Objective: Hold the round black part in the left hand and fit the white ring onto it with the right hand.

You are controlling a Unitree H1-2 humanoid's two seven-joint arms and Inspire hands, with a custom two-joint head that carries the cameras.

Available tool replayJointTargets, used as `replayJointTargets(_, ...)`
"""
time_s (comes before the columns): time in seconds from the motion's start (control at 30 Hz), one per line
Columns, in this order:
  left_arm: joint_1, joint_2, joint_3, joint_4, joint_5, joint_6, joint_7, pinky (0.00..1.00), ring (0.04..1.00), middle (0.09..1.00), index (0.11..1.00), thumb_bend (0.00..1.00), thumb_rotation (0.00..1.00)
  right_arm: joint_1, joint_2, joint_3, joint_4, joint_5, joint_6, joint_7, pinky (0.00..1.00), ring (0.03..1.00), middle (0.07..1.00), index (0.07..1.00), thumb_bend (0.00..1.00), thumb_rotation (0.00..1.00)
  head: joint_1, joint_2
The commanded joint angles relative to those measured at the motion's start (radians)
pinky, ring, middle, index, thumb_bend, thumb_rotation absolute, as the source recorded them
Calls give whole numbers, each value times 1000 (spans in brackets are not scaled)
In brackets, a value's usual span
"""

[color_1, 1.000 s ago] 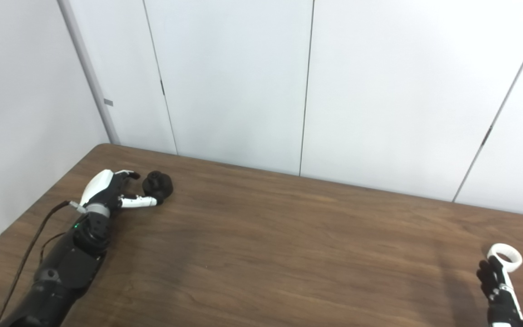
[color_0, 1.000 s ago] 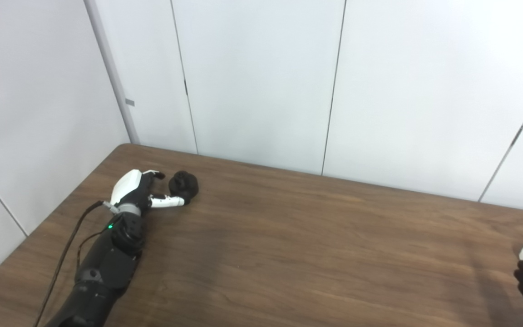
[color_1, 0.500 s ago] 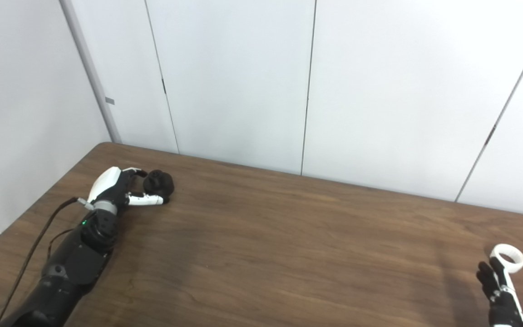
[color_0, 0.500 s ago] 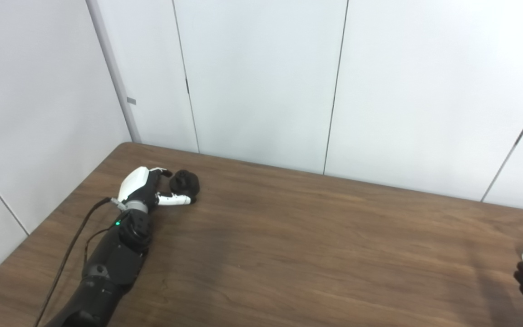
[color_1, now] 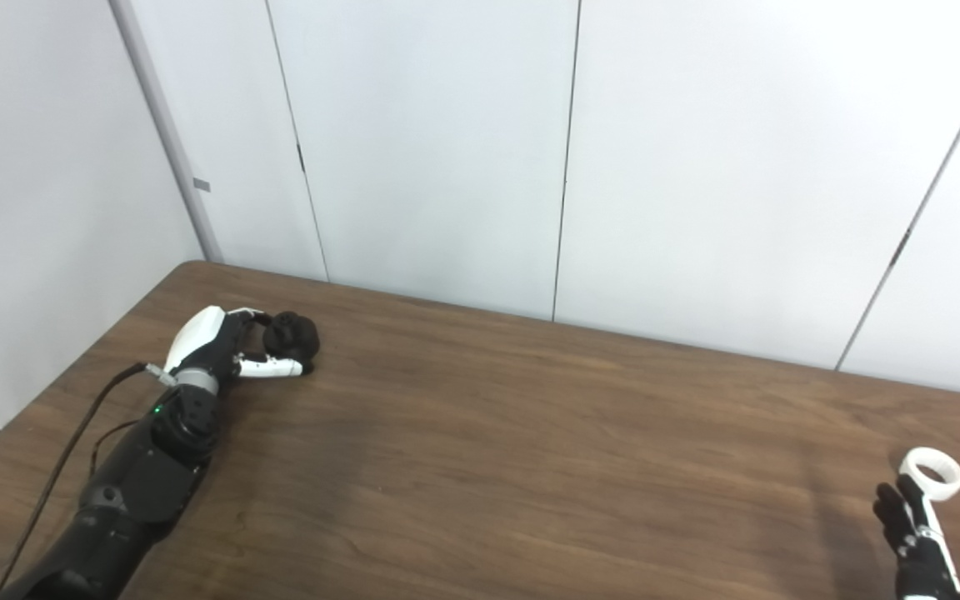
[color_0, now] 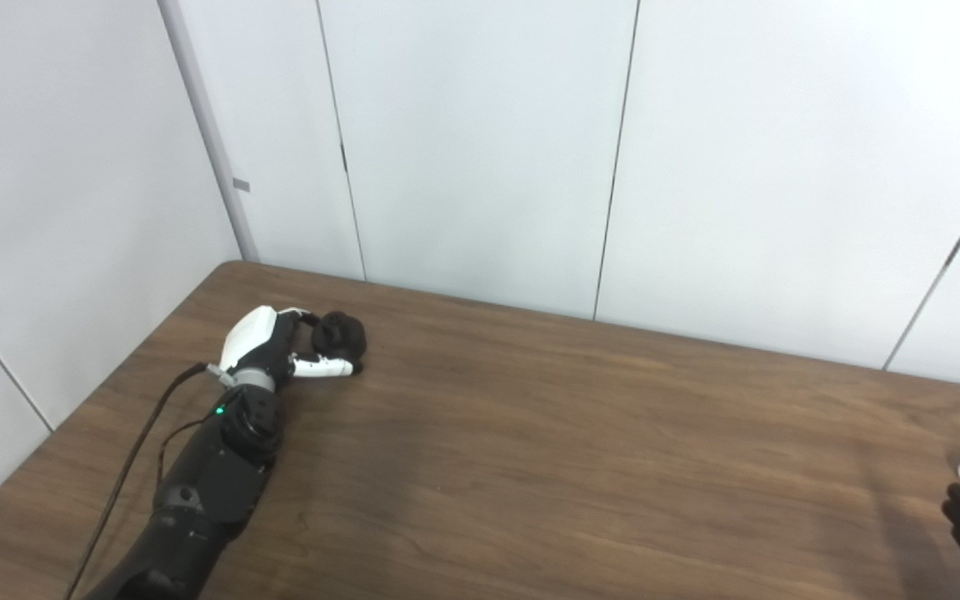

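right eye view: left hand (color_1: pixel 217 350) cups the round black part (color_1: pixel 292 334) on the counter (color_1: pixel 530 467), grip unclear; right hand (color_1: pixel 913 533), released, reaches the white ring (color_1: pixel 932 472).

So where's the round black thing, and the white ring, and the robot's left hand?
round black part (color_1: pixel 295 332), right eye view, on its dark top.
white ring (color_1: pixel 932 473), right eye view, on the near band of the ring.
left hand (color_0: pixel 267 350), left eye view, on the back of the hand.
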Motion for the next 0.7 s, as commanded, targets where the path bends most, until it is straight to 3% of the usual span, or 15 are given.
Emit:
replayJointTargets(0.0, -49, 19, 0, -10, -7, -21, 2, 1000, 989, 920, 790, 978, 315, 90, 58, 24, 59, 1, 14, -17, 1000, 955, 953, 976, 506, 1000, 0, 2)
replayJointTargets(0.67, -50, 9, -6, -15, -30, -32, 0, 1000, 984, 916, 780, 958, 312, 97, 59, 24, 49, -20, 26, -15, 1000, 945, 951, 972, 480, 1000, -5, 11)
